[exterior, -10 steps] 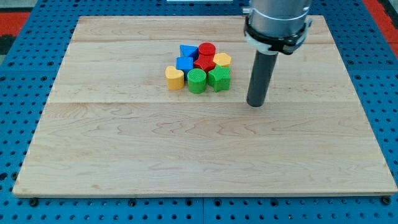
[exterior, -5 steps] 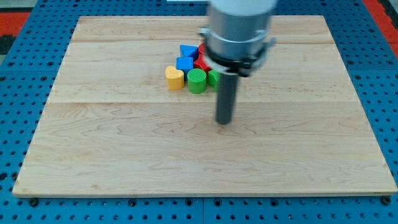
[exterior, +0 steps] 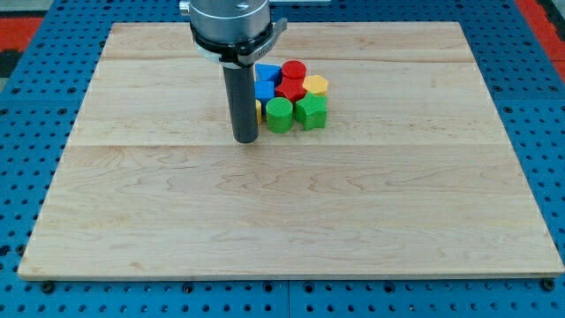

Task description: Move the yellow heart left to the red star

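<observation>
While the tool's tip sits at the cluster's left edge, its rod hides most of the yellow heart, well left of the red star. Having no jaws, the tool only pushes; a skewed shove could scatter the 2 green blocks.

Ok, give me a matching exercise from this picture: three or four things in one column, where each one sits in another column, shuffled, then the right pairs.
Things:
1. red cylinder
2. green cylinder
3. my tip
4. yellow block

Places:
A. at the view's left of the cluster, nearest the view's bottom
B. the cluster's right edge
C. the cluster's top
D. the cluster's bottom row, left of the other green block

Pairs: 1-C, 2-D, 3-A, 4-B
</observation>
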Controlling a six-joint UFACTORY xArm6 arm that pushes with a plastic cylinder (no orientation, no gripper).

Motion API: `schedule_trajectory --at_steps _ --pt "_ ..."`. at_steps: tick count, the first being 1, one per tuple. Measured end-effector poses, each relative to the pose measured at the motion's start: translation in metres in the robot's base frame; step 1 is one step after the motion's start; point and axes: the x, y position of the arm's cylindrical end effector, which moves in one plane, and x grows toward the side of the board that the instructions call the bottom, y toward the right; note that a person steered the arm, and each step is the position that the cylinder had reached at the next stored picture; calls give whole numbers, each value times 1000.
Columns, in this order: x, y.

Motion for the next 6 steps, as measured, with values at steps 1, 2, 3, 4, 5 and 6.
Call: schedule_trajectory --at_steps 1,2,3,4,5,6 --pt "-14 0" --pt "-30 3" --pt "-28 17" --pt "-36 18" --pt "-38 18" --pt "-61 18"
